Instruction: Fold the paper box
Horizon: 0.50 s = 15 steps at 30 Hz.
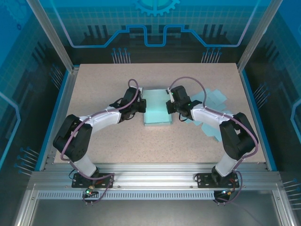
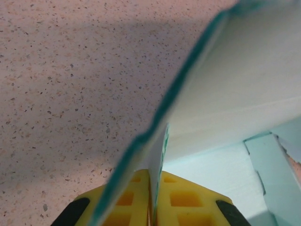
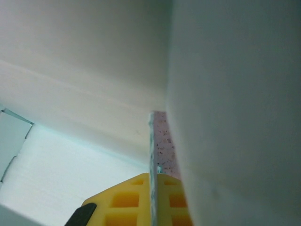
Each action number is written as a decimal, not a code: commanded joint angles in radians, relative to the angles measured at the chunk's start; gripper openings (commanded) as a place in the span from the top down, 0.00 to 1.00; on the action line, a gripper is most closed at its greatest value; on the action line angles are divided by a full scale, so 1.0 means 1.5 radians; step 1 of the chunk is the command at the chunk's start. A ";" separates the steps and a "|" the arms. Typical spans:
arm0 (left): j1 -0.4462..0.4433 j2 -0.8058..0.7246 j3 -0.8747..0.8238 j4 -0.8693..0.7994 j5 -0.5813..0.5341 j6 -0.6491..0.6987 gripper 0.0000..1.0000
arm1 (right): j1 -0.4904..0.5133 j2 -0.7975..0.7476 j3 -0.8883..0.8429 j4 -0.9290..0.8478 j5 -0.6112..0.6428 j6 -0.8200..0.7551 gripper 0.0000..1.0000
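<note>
The paper box, pale teal, sits at the table's middle with its side walls raised. My left gripper is shut on the box's left wall. In the left wrist view the yellow fingers pinch a thin flap of the paper box, and the left gripper holds it upright. My right gripper is shut on the right wall. In the right wrist view the wall's edge of the paper box runs straight down into the right gripper, between its yellow pads.
A loose pile of flat teal sheets lies on the speckled table to the right of the box, under the right arm. Metal frame posts stand at the table's sides.
</note>
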 commanded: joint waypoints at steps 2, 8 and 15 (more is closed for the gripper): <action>-0.026 -0.004 -0.025 0.086 0.059 -0.085 0.88 | 0.042 0.004 -0.024 0.089 0.021 0.030 1.00; -0.046 -0.020 -0.058 0.094 0.057 -0.107 0.87 | 0.051 -0.006 -0.061 0.121 0.030 0.050 1.00; -0.049 -0.041 -0.110 0.107 0.052 -0.114 0.87 | 0.075 -0.025 -0.108 0.140 0.044 0.071 1.00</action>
